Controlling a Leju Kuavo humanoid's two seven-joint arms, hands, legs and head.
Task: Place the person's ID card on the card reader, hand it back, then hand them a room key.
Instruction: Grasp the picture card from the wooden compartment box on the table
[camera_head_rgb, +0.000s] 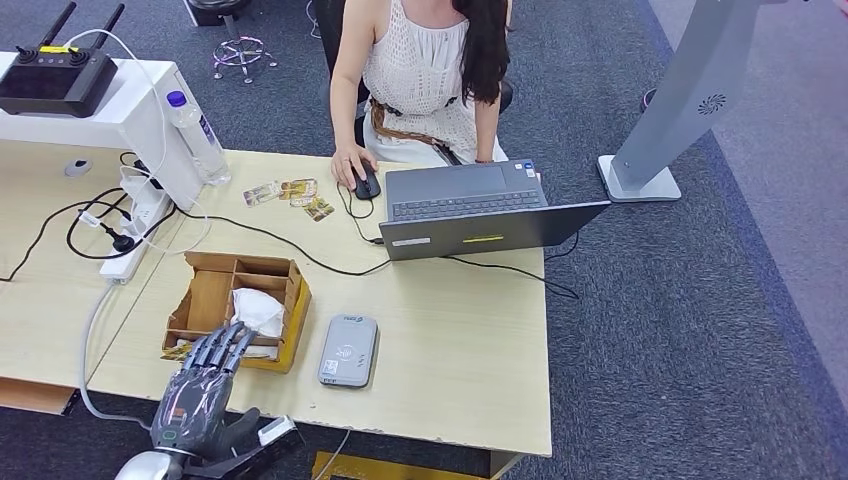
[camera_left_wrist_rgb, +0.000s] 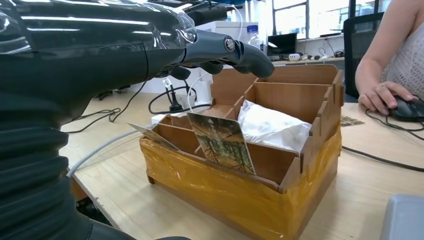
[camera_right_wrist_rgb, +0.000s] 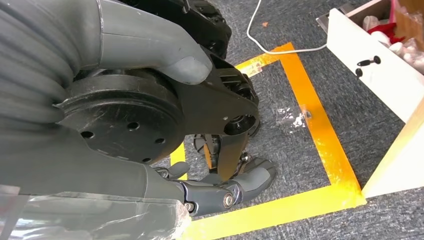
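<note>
One grey card reader (camera_head_rgb: 348, 351) lies on the pale wooden surface (camera_head_rgb: 460, 350) beside one tape-wrapped wooden divider box (camera_head_rgb: 238, 309) holding two picture cards (camera_left_wrist_rgb: 221, 141). Left hand (camera_head_rgb: 205, 384) hovers over it, fingers spread, empty. Right hand (camera_right_wrist_rgb: 220, 192) hangs over carpet, fingers loosely apart.

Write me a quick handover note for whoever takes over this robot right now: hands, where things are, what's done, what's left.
Left hand: empty, fingers extended over the near edge of the wooden box.
Right hand: hanging by the floor, holding nothing.
Card reader: on the desk beside the box, nothing on it.
Cards: two stand in the box's front slots; several lie near the person's hand on the mouse.
Done: no card on the reader yet.
Left: pick up the ID card, read it, return it, hand over the room key.
</note>
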